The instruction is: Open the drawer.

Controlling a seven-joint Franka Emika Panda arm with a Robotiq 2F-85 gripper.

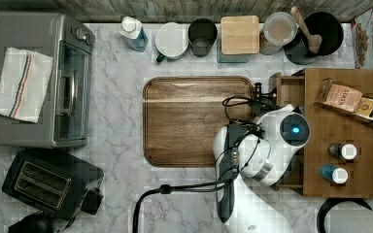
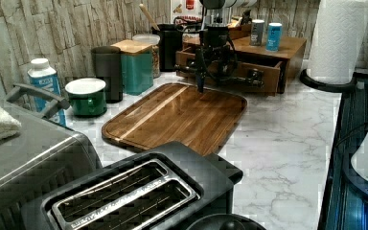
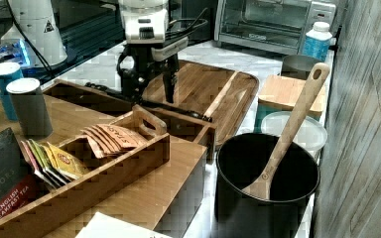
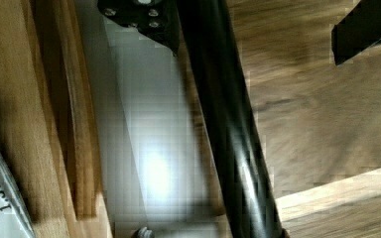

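Note:
The wooden drawer (image 3: 186, 128) stands pulled partway out of the wooden box (image 1: 349, 160), with its inside (image 1: 287, 88) showing. Its long black bar handle (image 3: 191, 113) runs across the front; the wrist view has the handle (image 4: 228, 129) down the middle. My gripper (image 3: 149, 98) hangs over the handle, open, one finger on each side of the bar. In the wrist view one finger (image 4: 146, 17) sits close beside the bar and the other finger (image 4: 367, 27) is well apart from it. In the left view the gripper (image 2: 210, 79) is at the drawer front (image 2: 266, 72).
A wooden cutting board (image 1: 194, 121) lies right in front of the drawer. A tray of tea bags (image 3: 79, 163) and two canisters (image 1: 342, 162) sit on the box. A black pot with a wooden spoon (image 3: 263, 183), jars, a toaster oven (image 1: 39, 82), a toaster (image 1: 48, 182) and a paper towel roll (image 2: 338, 38) ring the counter.

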